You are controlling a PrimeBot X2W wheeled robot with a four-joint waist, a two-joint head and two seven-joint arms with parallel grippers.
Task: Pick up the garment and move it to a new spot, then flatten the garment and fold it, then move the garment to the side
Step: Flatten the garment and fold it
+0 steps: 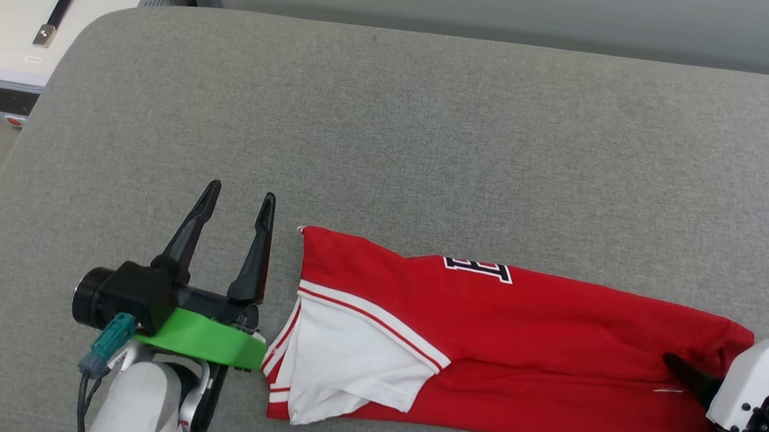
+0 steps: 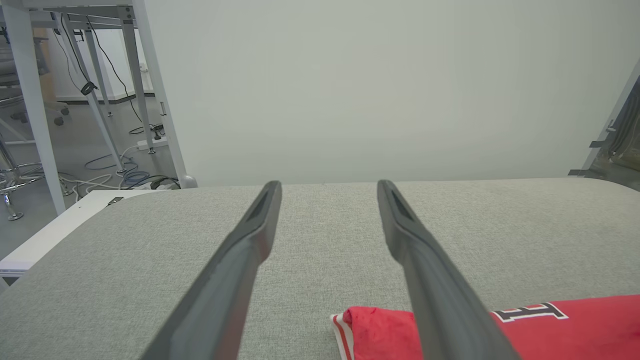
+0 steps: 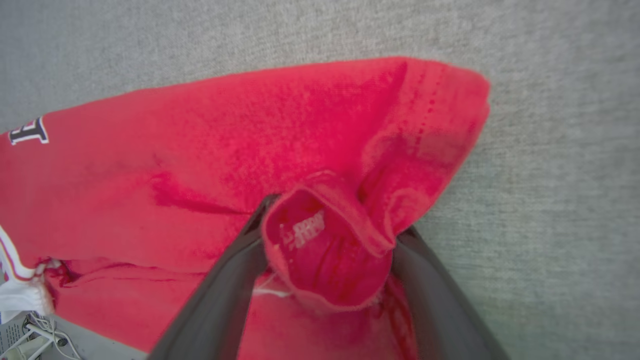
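Two hands, one garment, one bench.

1. Garment point(image 1: 548, 327): red jersey, lying flat on the bench as a long narrow band across the lower middle and lower right of the head view. One white sleeve point(image 1: 346, 357) with striped trim is turned over onto the red body at the band's left end. A fragment of black, white-outlined lettering point(image 1: 477, 269) shows at the upper edge.

2. Left hand point(image 1: 241, 191): lower left of the head view, just beside the garment's left end and not touching it. Fingers spread wide, nothing between them; in the left wrist view they frame bare bench.

3. Right hand point(image 3: 335, 220): at the garment's right end, lower right of the head view. Fingers stand wide apart. In the right wrist view a bunched fold of red cloth with a small label point(image 3: 302, 232) sits between them and touches both, but it does not look pinched.

4. Bench point(image 1: 428, 114): grey cloth cover, rounded corners.

5. White case point(image 1: 16, 31): black handle, upper left, off the bench.

Progress, as judged: the garment looks relocated, flattened and folded lengthwise. Left to do: smoothing the bunched right end, probably a crosswise fold to shorten the band, then the move to the side.
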